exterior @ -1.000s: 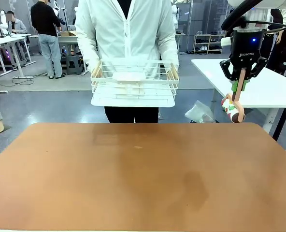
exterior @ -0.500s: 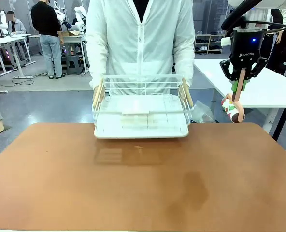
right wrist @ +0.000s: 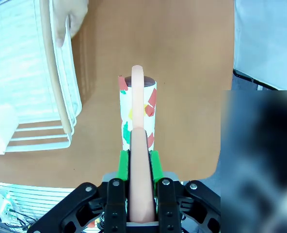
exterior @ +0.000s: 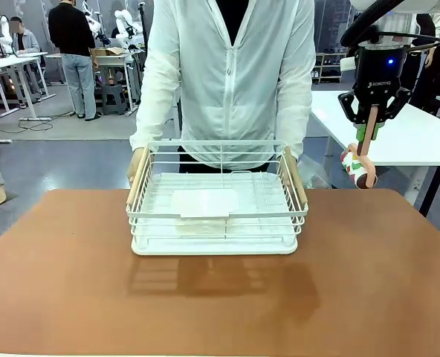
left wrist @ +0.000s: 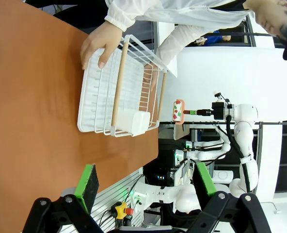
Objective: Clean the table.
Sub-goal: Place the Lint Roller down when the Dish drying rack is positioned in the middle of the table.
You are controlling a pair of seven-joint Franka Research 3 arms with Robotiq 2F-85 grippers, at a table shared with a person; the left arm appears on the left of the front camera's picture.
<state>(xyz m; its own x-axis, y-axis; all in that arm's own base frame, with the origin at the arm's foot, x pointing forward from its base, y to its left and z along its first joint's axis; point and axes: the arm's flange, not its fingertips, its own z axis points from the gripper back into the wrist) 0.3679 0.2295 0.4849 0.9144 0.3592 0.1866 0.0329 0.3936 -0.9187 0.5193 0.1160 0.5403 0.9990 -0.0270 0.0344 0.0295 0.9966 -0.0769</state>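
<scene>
Table was matte reddish-brown, rounded corners, filling near half of front view. Left gripper hung spread wide, nothing between pads, off table edge. White wire basket sat mid-table toward far edge, person's hands on both ends; bare top all round it. Right gripper above far right corner, pinched on pink-handled lint roller with red-green flecks. "ROBOTIQ" readable on it.

The word "ROBOTIQ" is showing in small white letters on the black body of the right gripper, just under a glowing blue light. Nothing else is carrying readable text; the patterned lint roller is showing only coloured patches.
</scene>
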